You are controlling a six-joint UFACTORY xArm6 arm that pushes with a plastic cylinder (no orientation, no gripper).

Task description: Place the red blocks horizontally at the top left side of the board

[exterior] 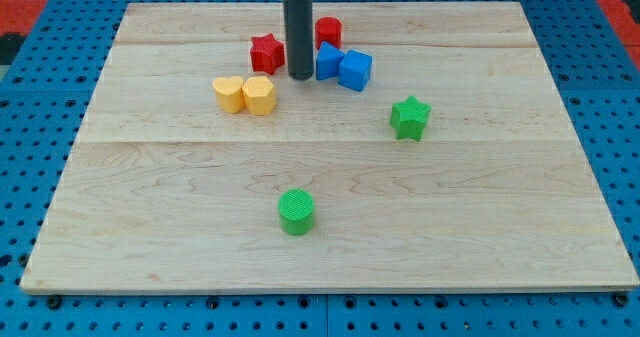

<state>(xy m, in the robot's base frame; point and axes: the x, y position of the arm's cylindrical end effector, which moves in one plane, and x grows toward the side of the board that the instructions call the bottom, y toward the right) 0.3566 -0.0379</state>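
a pale wooden board (330,247) is seen filling most of the view, laid on a blue perforated table (30,127) that shows around its edges. the board is made up of wide planks running from the view's left to the view's right.

a straight dark rod (299,32) is seen coming down from the view's top, near the middle. no jaws are carried by this tool, so nothing is clamped; it is a single plain rod, and my tip (300,77) is set on the board in the gap between the red star block and the blue blocks.

the blue cube block (355,70) is found just to the view's right of the tip, touching a second blue block (328,62) whose shape cannot be made out clearly. the green star block (409,117) lies apart, further toward the view's right and bottom. the green cylinder block (296,212) stands alone well toward the view's bottom.

two yellow blocks are placed side by side and touching, to the view's left of and below the tip: a yellow heart block (229,94) and a yellow hexagonal block (259,95).

the red star block (266,52) is found just to the view's left of the rod, near the top centre of the board. the red cylinder block (328,30) is seen just right of the rod, partly hidden by the second blue block, slightly higher in the view.
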